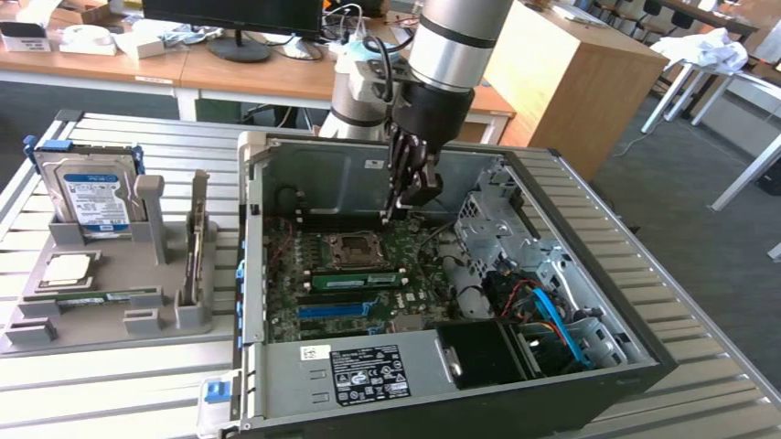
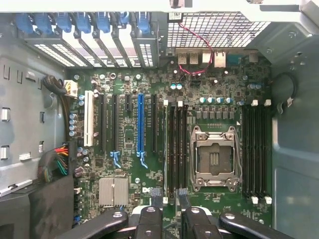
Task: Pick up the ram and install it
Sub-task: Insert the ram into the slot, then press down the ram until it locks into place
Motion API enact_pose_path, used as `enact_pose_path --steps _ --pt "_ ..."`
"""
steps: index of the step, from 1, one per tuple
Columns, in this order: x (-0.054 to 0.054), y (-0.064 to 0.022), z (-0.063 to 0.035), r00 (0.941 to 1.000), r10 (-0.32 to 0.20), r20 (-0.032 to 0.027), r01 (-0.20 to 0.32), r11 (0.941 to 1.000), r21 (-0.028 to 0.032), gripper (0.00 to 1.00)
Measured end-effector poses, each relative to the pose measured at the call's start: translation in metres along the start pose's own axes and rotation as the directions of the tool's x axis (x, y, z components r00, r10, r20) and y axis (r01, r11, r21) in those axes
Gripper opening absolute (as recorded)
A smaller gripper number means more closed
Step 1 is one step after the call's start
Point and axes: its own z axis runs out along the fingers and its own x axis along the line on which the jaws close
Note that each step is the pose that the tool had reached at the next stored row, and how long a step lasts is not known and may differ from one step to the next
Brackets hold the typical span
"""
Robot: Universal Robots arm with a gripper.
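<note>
So the gripper [image 1: 397, 212] is hanging inside the open black-and-silver PC case [image 1: 366, 165]. Its 2 dark metal fingers [image 2: 155, 195] are slightly apart, with nothing pinched between them.

The ram [image 1: 354, 277] isn't in the fingers. It's a thin green stick standing on its long edge in a black slot on the green motherboard [image 2: 128, 144]. In the exterior view it sits at 6 o'clock from the square silver CPU socket [image 1: 361, 245], lower than the fingertips and clear of them. From the wrist camera it's edge-on, just a pale sliver running along the dark slots, roughly lined up with the gap between the fingers.

At 6 o'clock from the ram there's a glossy blue slot [image 1: 336, 309].

Out at 9 o'clock from the case, a matte grey tray [image 1: 110, 322] holds, among other things:
- another long green stick [image 1: 91, 295], lying low
- a square silver processor chip [image 1: 68, 267]
- a blue-labelled hard drive [image 1: 91, 194], standing upright
</note>
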Motion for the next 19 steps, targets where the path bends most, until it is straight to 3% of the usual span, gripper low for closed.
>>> enact_pose_path --steps 12,13,15,19 --pt "0.0000 0.0000 -0.0001 1.0000 0.000 -0.0001 0.000 1.0000 -0.0001 0.25" --pt "0.0000 0.0000 -0.0001 1.0000 0.000 -0.0002 0.000 1.0000 0.0000 0.24" --pt "0.0000 0.0000 -0.0001 1.0000 0.000 -0.0002 0.000 1.0000 -0.0001 0.11" --pt "0.0000 0.0000 -0.0001 1.0000 0.000 -0.0002 0.000 1.0000 -0.0001 0.10"
